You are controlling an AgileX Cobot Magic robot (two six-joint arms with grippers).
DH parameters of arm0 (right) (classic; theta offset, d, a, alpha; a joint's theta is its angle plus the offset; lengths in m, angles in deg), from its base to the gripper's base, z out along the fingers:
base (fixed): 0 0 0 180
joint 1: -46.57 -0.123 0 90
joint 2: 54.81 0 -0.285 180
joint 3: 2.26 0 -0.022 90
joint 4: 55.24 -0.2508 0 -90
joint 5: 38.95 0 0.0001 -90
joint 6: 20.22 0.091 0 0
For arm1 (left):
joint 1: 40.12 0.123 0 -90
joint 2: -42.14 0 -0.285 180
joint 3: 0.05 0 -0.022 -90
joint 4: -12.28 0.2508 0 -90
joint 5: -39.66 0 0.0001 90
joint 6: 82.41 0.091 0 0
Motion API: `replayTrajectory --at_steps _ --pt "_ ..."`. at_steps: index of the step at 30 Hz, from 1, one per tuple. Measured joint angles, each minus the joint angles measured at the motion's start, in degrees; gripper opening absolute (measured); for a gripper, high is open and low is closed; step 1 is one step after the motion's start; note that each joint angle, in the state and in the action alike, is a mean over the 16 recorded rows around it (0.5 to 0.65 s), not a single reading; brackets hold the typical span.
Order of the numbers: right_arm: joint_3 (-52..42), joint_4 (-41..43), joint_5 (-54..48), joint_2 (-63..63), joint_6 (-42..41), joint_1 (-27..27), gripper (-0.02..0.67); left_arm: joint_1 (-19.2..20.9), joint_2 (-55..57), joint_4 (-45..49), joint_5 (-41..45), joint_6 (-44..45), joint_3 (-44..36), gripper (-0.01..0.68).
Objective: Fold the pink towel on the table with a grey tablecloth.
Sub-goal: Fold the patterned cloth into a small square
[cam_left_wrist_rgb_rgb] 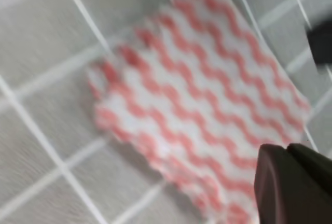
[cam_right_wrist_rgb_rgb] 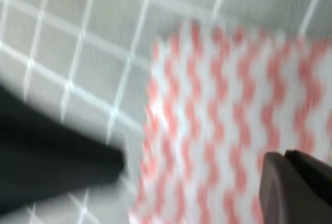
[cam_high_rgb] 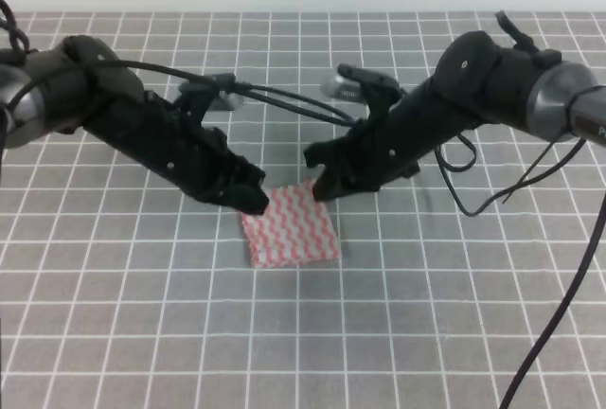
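Flanking the pink towel (cam_high_rgb: 290,225), which lies near the middle of the grey gridded tablecloth (cam_high_rgb: 142,333), both grippers sit at its far corners: left gripper (cam_high_rgb: 248,196), right gripper (cam_high_rgb: 320,182). Whether either claw has closed cannot be told. Judged step: corner grasp; next, draw the far edge toward the near edge.

Light is even, soft and fairly bright in the exterior high view, seemingly from overhead. The grey tablecloth (cam_high_rgb: 114,333) shows no glare, and only faint, short shadows lie under the dark arms near the frame's centre. Focus there is acceptable, slightly soft toward the top edge, where the grid lines converge. Both wrist views are heavily blurred: the pink towel (cam_left_wrist_rgb_rgb: 202,105) has smeared stripes, grid lines are fuzzy, and the dark fingertips (cam_right_wrist_rgb_rgb: 295,187) at lower right are out of focus.
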State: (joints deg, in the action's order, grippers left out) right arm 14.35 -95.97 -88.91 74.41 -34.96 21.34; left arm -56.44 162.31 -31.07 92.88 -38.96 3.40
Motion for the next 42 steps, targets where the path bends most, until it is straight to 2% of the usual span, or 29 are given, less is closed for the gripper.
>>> replayTrajectory --at_steps 8,17,34,42 --pt "1.4 -2.0 2.8 2.3 -0.1 0.0 -0.015 -0.9 1.7 0.9 4.6 -0.9 0.1 -0.001" --pt "1.8 -3.0 2.7 5.2 -0.3 0.3 -0.015 -1.4 3.6 4.7 4.0 -2.4 0.1 -0.001" --pt "9.2 -3.2 -2.4 6.1 -0.3 2.1 -0.015 -1.5 1.5 8.2 -6.8 -5.9 0.2 -0.001" --pt "10.6 0.0 -3.3 5.9 0.7 3.7 -0.015 -1.9 1.1 7.0 -12.0 -6.8 1.4 -0.001"
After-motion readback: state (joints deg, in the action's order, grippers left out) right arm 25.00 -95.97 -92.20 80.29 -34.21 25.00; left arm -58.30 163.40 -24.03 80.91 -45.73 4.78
